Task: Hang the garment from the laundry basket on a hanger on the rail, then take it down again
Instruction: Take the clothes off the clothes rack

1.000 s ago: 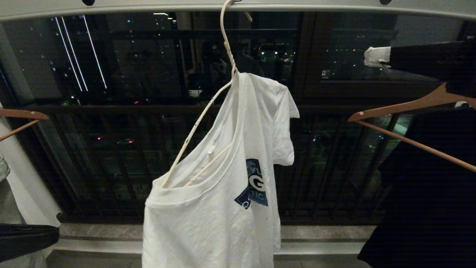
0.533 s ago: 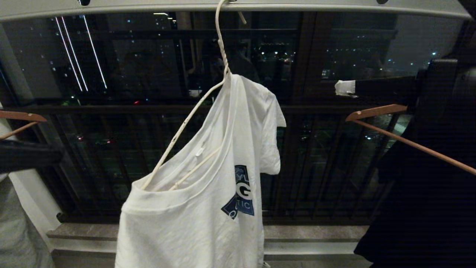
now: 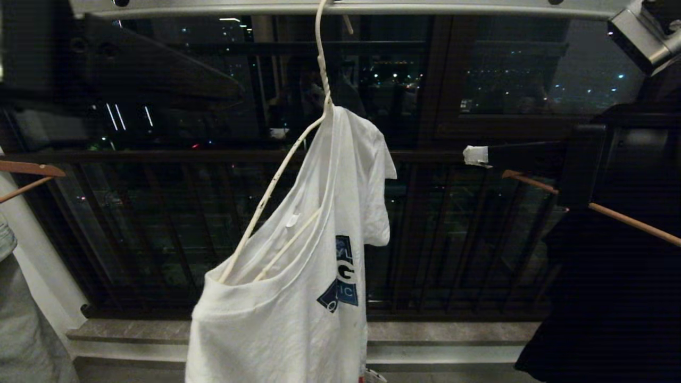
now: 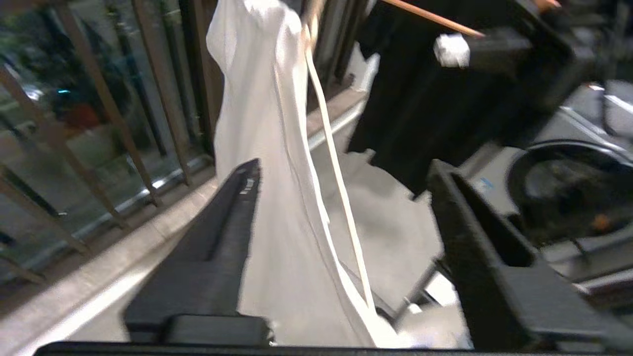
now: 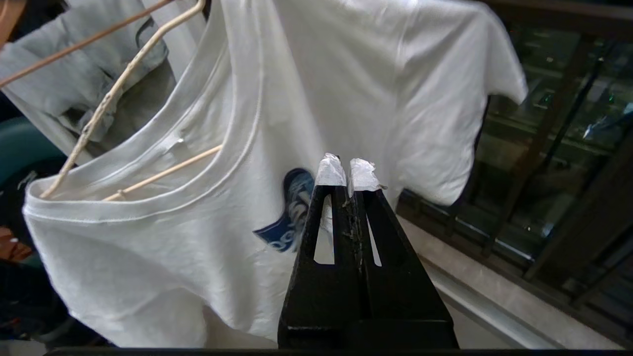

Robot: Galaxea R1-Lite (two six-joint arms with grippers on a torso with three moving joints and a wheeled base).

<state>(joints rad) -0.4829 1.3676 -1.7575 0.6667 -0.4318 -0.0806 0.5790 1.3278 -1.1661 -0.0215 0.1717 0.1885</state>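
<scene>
Left wrist view, left end effector [image 4: 341, 173] agape, empty

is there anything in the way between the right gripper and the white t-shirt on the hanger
Nothing visible. The right gripper, jaws shut, points straight at the white T-shirt with open air between. The brown wooden hanger and black garment sit below and beside the arm, not in front of its tip.

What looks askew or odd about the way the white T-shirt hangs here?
The T-shirt hangs lopsided: the white hanger, hooked on the rail, tilts steeply, its left shoulder bare and poking out of the neckline, the shirt slumped low.
</scene>
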